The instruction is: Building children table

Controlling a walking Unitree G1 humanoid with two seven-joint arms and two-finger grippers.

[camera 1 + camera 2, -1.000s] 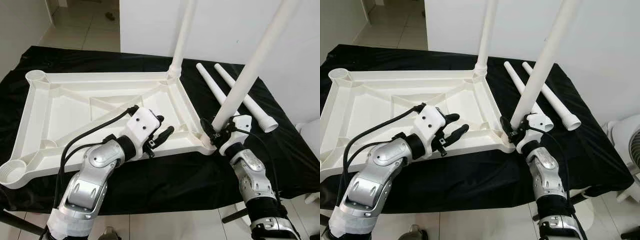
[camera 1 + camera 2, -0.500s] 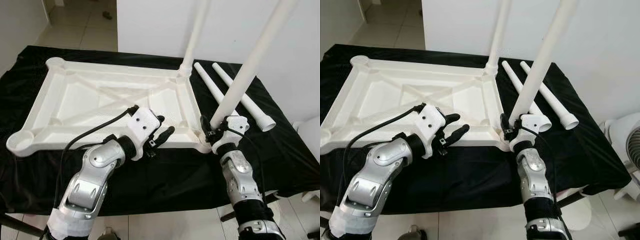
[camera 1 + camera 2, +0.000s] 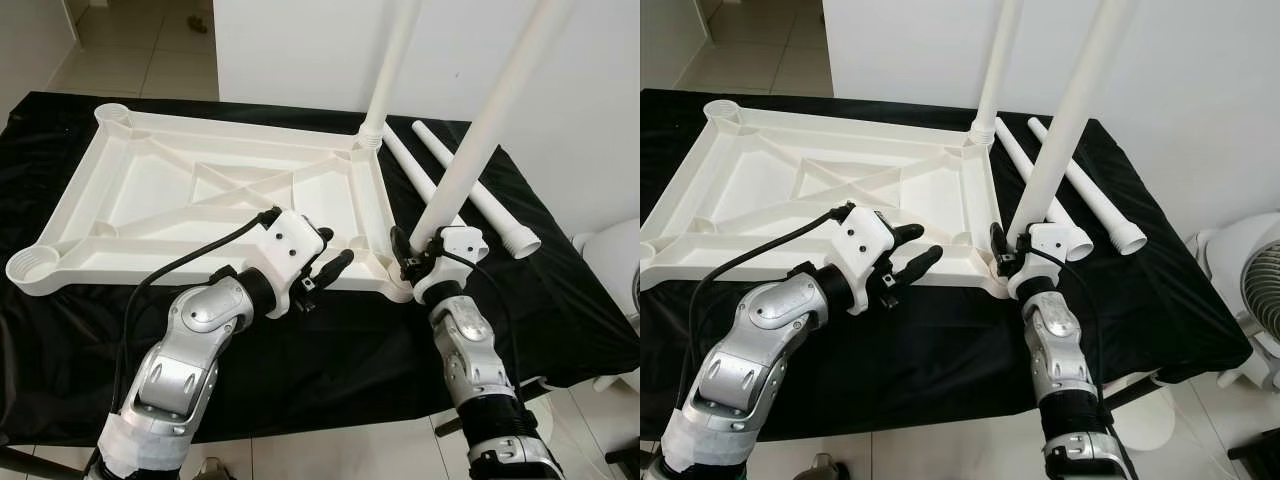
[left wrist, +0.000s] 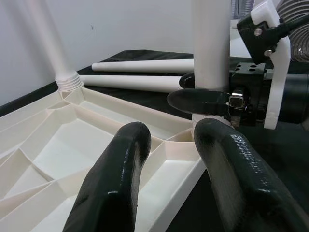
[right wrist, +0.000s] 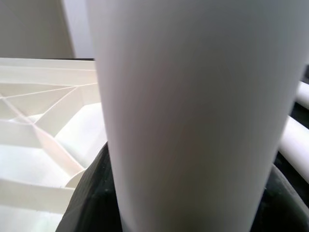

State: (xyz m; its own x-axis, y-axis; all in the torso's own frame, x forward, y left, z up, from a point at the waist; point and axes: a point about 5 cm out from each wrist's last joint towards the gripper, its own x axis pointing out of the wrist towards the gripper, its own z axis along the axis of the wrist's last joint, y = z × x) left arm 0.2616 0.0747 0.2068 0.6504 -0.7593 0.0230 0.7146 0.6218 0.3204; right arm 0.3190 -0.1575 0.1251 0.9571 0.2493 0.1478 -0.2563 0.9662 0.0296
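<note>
A white moulded plastic tabletop (image 3: 200, 200) lies upside down on the black-draped bench (image 3: 300, 350), its ribbed underside facing up and a round socket at each corner. A long white plastic leg (image 3: 392, 62) already stands upright in the far right socket. Two more white tube legs (image 3: 470, 190) lie loose on the cloth to the right of the tabletop, side by side, running from far to near.

The right gripper (image 3: 415, 262) is clamped around the base of a fourth white leg (image 3: 490, 110), one black finger (image 4: 198, 101) visible curling round the tube just above the near right corner socket (image 3: 400, 290). That leg's long axis rises up and leans to the right, away from the tabletop, so it is not yet square to the socket. From the left wrist view, its lower end appears to sit at or in the mouth of the socket, though how deep it is seated I cannot tell.

The left gripper (image 3: 325, 272) hovers over the near edge of the tabletop, just left of that same corner, its two black fingers (image 4: 116, 188) apart and pointing toward the held leg, holding nothing.

To my eye the step in hand is seating this leg. What matters is the tilt: the tube needs to come upright over the socket. The right arm holds it; the left is near enough to steady the tabletop.
</note>
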